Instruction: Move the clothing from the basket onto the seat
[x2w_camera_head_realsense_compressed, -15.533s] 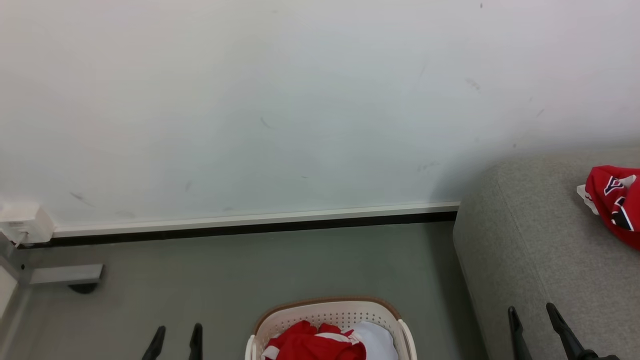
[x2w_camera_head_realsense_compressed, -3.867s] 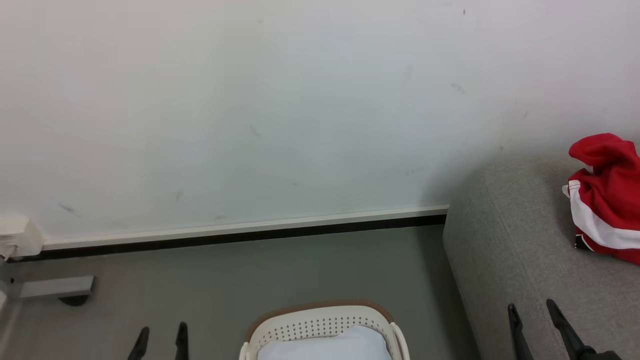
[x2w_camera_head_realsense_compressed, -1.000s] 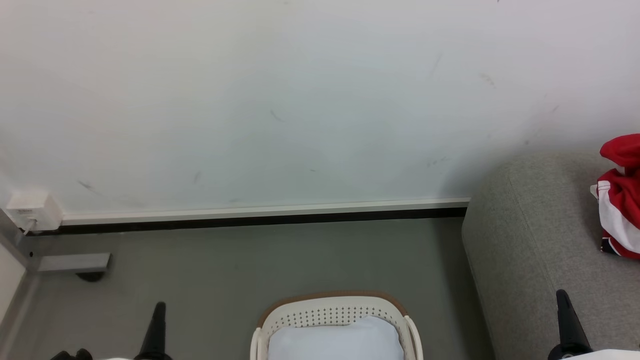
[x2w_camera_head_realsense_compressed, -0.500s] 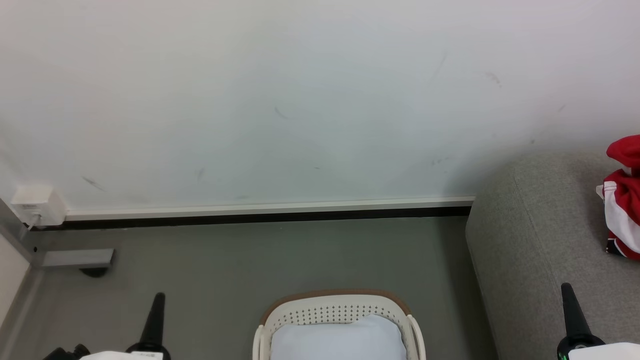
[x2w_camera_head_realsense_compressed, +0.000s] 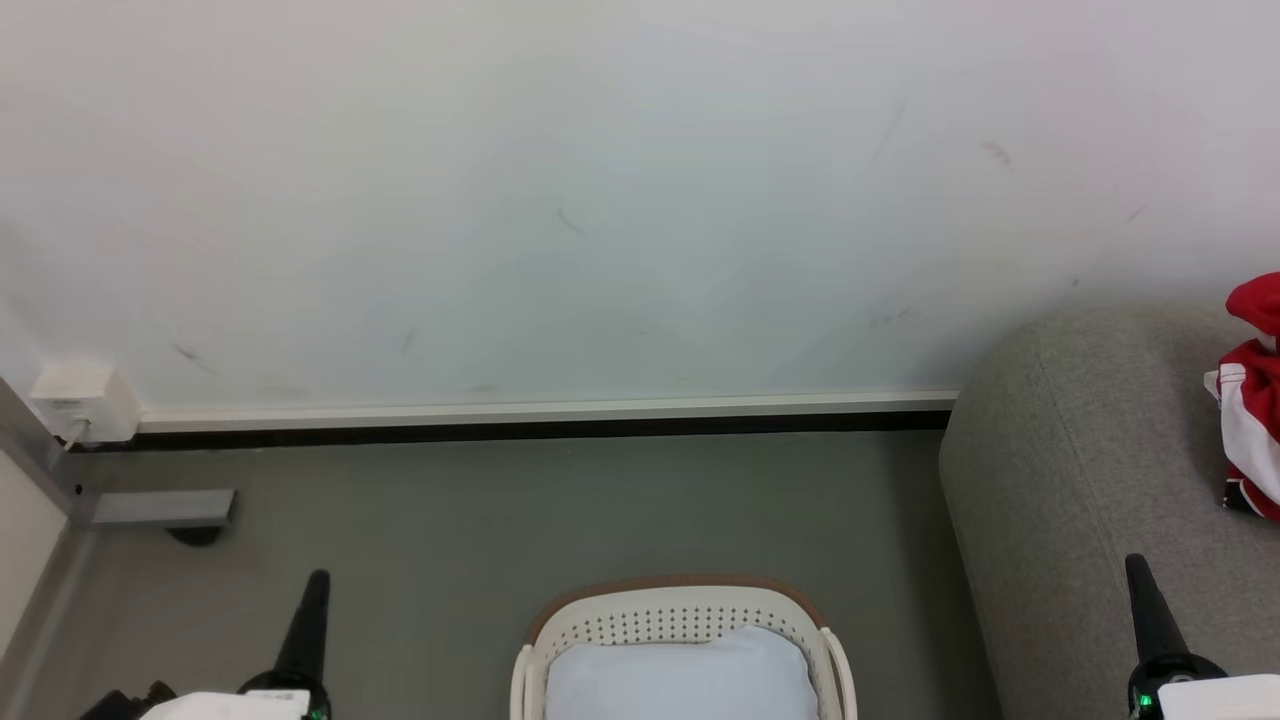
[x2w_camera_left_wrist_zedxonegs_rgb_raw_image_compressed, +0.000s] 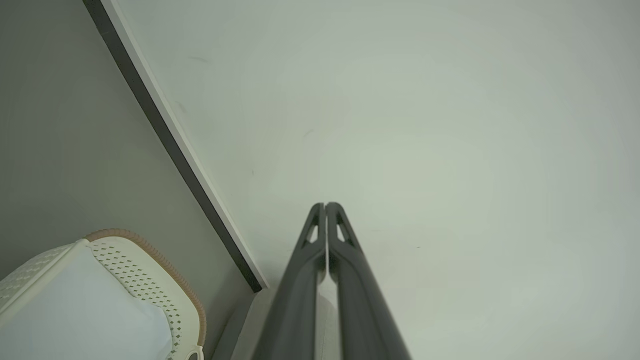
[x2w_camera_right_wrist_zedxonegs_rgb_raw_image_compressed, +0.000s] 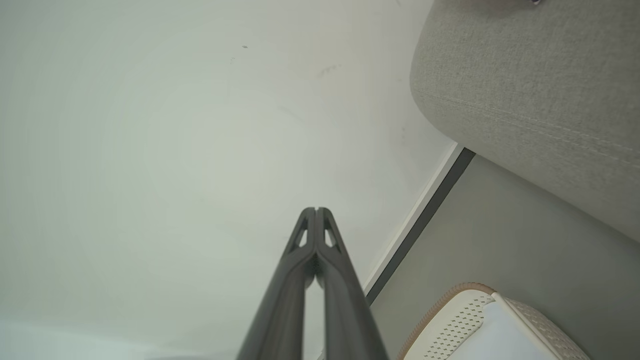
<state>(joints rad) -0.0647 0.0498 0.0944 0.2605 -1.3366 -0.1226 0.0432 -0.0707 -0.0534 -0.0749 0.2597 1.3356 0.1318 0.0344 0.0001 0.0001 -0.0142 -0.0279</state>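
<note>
The left gripper (x2w_camera_head_realsense_compressed: 316, 585), fingers parted seconds ago, is pressed closed and empty. The oval cream-white perforated plastic basket (x2w_camera_head_realsense_compressed: 680, 586) no longer shows red — only a pale lining (x2w_camera_head_realsense_compressed: 680, 680). The right gripper (x2w_camera_head_realsense_compressed: 1136, 566), likewise closed, shows against the grey fabric seat (x2w_camera_head_realsense_compressed: 1080, 450), where the red-and-white clothing (x2w_camera_head_realsense_compressed: 1255, 400) lies.

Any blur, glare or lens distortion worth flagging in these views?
Head view: soft even light, no glare, sofa shades the wall corner. Left wrist view: skirting board slants, hardly bowed, left pincer softens near the lens. Right wrist view: sofa weave sharp, right pincer base blurred.
</note>
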